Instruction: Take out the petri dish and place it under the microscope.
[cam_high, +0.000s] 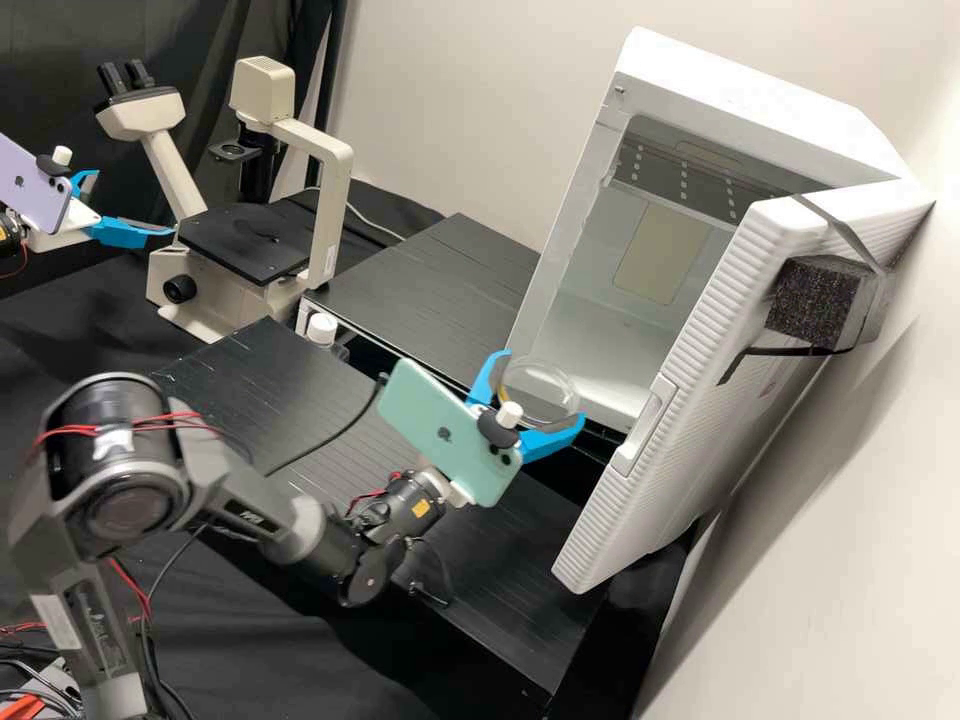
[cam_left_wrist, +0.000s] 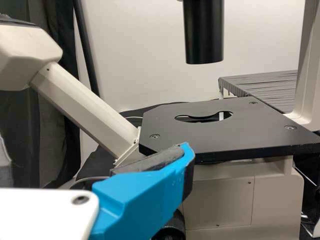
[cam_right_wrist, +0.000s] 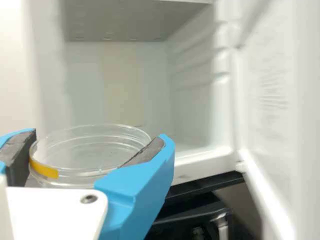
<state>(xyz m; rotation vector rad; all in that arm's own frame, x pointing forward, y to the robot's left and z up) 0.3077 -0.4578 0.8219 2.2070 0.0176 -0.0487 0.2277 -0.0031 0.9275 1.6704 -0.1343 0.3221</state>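
Gripping the petri dish (cam_right_wrist: 92, 150) w/ our R gripper (cam_high: 545, 385) part-open round its sides, we're just outside the cabinet (cam_high: 765, 110); clipping the door (cam_high: 690, 370) or tilting could drop it; L gripper (cam_high: 135, 202), wide open, empty, nr microscope (cam_high: 330, 200)

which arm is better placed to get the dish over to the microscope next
Right, most likely: the right gripper holds the petri dish, in front of the open white cabinet. The left gripper is nearer the microscope, beside its stage, but open and empty.
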